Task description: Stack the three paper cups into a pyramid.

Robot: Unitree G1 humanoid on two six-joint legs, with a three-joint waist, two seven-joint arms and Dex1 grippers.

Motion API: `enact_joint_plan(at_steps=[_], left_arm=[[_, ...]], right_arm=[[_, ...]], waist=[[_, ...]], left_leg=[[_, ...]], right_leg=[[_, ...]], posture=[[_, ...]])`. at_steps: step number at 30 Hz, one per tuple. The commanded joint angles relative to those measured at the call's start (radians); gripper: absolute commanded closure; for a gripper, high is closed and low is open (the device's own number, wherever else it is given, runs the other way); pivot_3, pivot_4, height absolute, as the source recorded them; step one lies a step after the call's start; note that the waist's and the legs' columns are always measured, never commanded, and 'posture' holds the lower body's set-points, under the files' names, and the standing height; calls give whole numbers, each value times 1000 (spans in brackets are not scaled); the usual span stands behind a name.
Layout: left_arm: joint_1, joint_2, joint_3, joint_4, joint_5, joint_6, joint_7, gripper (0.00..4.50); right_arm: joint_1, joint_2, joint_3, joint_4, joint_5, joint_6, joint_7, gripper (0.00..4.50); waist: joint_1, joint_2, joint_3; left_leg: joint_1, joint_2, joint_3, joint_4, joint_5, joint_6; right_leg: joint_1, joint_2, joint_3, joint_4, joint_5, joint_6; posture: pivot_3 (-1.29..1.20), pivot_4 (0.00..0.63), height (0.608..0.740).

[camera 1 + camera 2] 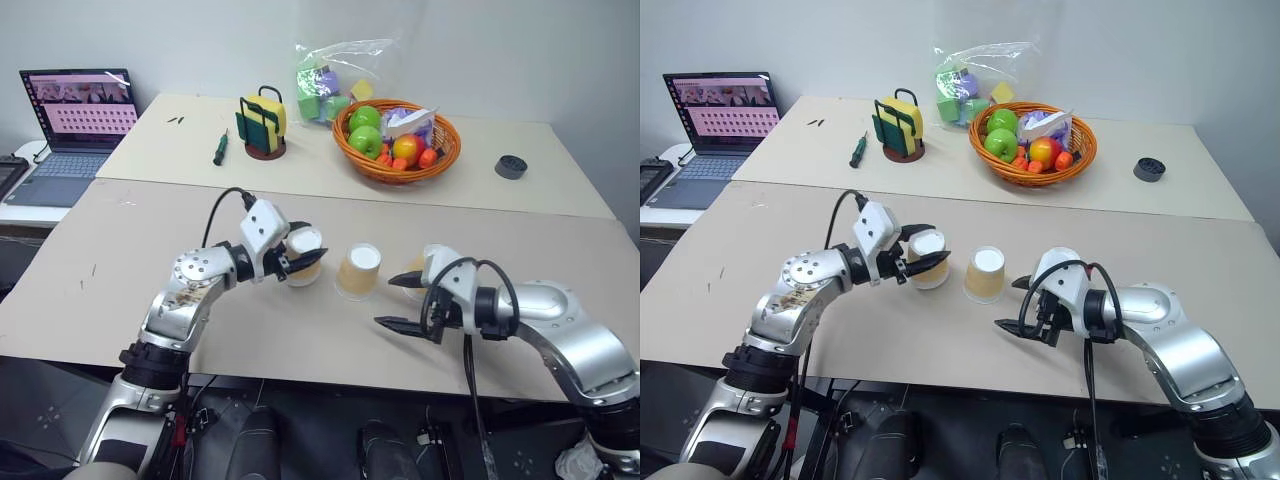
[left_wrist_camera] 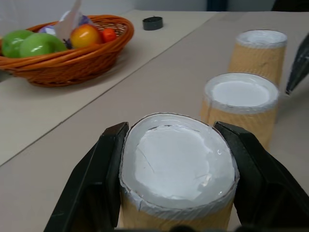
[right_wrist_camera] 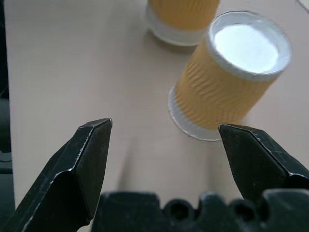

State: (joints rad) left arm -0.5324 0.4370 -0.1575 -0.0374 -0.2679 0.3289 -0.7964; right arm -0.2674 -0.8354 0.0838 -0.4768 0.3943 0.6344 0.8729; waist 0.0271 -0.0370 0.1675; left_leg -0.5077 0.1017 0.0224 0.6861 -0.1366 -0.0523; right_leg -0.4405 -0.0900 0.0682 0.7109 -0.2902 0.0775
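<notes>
Table [image 1: 150, 240] with three upturned cups in a row. Right gripper [image 1: 397, 301], at 4 o'clock from the middle cup [image 1: 358, 271], has its fingers spread and empty; the right cup [image 1: 417, 271] stands partly hidden behind it. Left gripper [image 1: 303, 257], at 9 o'clock from the middle cup, is clamped on the left cup [image 1: 304, 256], whose base looks squeezed oval. Risks: the carried cup could knock the middle one aside, and a crushed cup may seat crookedly and topple.

beige table [image 1: 120, 290], three upturned cups [image 1: 359, 271], basket [image 1: 396, 160]
</notes>
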Motion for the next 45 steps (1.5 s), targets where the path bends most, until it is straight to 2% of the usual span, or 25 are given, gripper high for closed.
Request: enact_joint_plan(at_steps=[1,9,11,12,14,21,29,31,33,35,38,45], left_arm=[[-30,-25,-19,-7,-14,-28,-46,2093],[-29,-53,-54,36,12,-45,-89,2093],[-28,-56,-50,42,13,-54,-91,1089],[-28,-57,-47,43,14,-55,-91,870],[-26,-56,-42,37,13,-54,-92,52],[-40,-10,12,-46,-47,12,-113,52],[-53,102,116,-182,-167,160,-145,52],[-69,162,183,-223,-266,269,-169,52],[-83,227,246,-249,-368,373,-203,52],[-78,274,273,-271,-424,430,-217,52],[-46,333,283,-316,-453,465,-235,52],[4,392,294,-362,-476,491,-226,52]], right_arm=[[14,-18,-46,-41,1,6,-12,309],[25,-21,-70,-57,1,19,-29,309],[26,-22,-73,-61,4,24,-32,309],[26,-23,-74,-62,6,25,-33,309],[26,-24,-76,-61,7,25,-34,309],[24,-57,-124,-13,20,5,7,309],[104,-177,-341,23,135,7,181,309],[161,-230,-410,81,123,-2,237,309],[203,-269,-390,169,24,-75,230,309],[161,-258,-325,240,-44,-109,164,309],[65,-188,-252,278,-58,-116,119,309],[-101,-70,-139,369,-95,-132,96,309]], waist=[[-1,0,0],[-4,0,0],[-4,0,0],[-5,0,0],[-5,0,0],[-8,0,0],[-9,2,1],[-9,2,1],[-14,2,2],[-18,2,2],[-31,2,2],[-39,4,3]], left_leg=[[0,0,0,0,0,0],[0,0,0,0,0,1],[0,0,0,0,0,1],[0,0,0,0,0,1],[0,0,0,0,0,1],[0,0,0,0,1,1],[0,0,0,0,1,1],[0,0,0,0,1,1],[0,0,-1,0,1,1],[1,0,-1,0,1,1],[4,0,0,0,1,1],[4,0,0,-1,1,1]], right_leg=[[0,0,0,0,0,0],[0,0,0,0,0,0],[0,0,0,0,0,0],[0,0,0,0,0,0],[0,0,0,0,0,0],[0,0,0,0,0,0],[1,0,0,0,0,0],[1,0,0,0,-2,3],[1,0,0,0,-3,4],[2,0,0,0,-3,4],[2,-1,0,0,-3,5],[2,0,1,0,-3,5]], posture=[[0,150,661],[0,150,661],[0,150,661],[0,150,661],[0,150,661],[0,150,661],[0,150,661],[0,150,661],[0,150,661],[0,150,661],[0,150,661],[0,150,661]])
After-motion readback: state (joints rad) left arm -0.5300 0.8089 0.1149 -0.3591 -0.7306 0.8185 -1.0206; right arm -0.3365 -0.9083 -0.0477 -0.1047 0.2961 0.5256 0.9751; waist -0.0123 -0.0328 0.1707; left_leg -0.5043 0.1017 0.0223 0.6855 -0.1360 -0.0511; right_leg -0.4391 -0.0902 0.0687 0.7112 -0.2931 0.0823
